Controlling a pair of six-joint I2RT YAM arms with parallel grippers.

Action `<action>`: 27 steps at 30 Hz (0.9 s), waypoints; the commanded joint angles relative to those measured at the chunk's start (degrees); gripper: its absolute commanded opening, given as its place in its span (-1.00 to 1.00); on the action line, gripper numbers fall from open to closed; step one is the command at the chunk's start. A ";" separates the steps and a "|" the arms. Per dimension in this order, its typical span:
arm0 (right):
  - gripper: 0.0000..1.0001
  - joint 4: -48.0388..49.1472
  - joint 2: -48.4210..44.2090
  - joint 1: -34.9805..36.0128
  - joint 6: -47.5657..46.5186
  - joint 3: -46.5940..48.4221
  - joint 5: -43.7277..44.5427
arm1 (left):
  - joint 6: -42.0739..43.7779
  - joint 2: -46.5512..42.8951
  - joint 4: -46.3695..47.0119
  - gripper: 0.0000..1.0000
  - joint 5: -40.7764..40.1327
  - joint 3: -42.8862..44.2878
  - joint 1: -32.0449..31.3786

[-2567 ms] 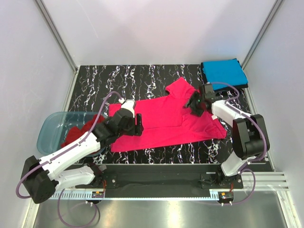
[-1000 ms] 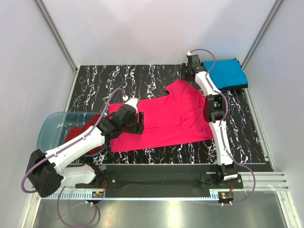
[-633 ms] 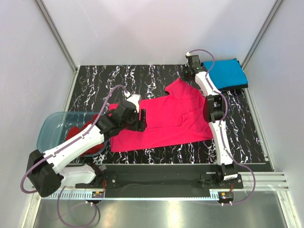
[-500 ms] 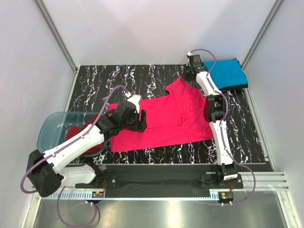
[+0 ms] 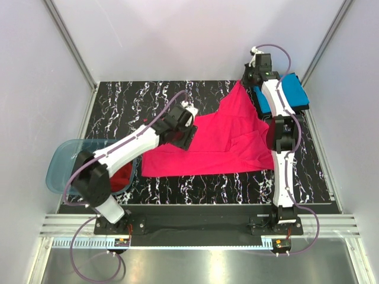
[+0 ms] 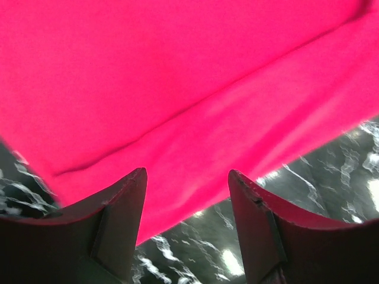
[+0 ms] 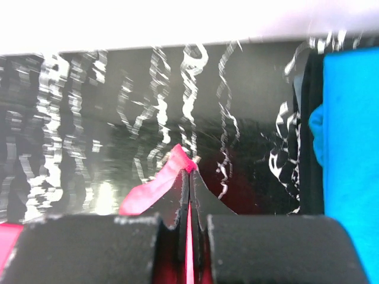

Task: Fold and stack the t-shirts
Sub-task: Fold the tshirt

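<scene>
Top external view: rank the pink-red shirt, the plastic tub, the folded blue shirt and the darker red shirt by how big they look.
1. pink-red shirt, largest by far.
2. plastic tub.
3. blue shirt, partly covered.
4. darker red shirt, smallest, though only part of it shows inside the tub.

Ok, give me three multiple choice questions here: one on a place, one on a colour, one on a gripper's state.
1. Where on the table is the folded blue t-shirt? A near left corner; B far right corner; C middle.
2. The cloth in the tub is: A white; B blue; C dark red.
3. The right gripper is: A shut on the pink-red shirt; B open; C shut on the blue t-shirt.
B: it lies at the far right. C: dark red shows inside the tub. A: pink cloth is pinched in it.
</scene>
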 commanded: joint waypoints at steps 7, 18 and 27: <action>-1.00 5.02 -6.99 -1.06 4.00 -1.74 -11.31 | 10.61 11.88 -5.43 0.23 2.21 16.39 19.00; -1.00 23.02 -20.52 -1.06 7.62 -29.84 -10.18 | 10.52 27.00 -6.84 0.11 7.15 32.73 31.42; -1.00 26.90 -25.02 -1.06 7.78 -35.58 -10.96 | 12.11 39.13 -8.51 0.04 8.13 42.50 35.39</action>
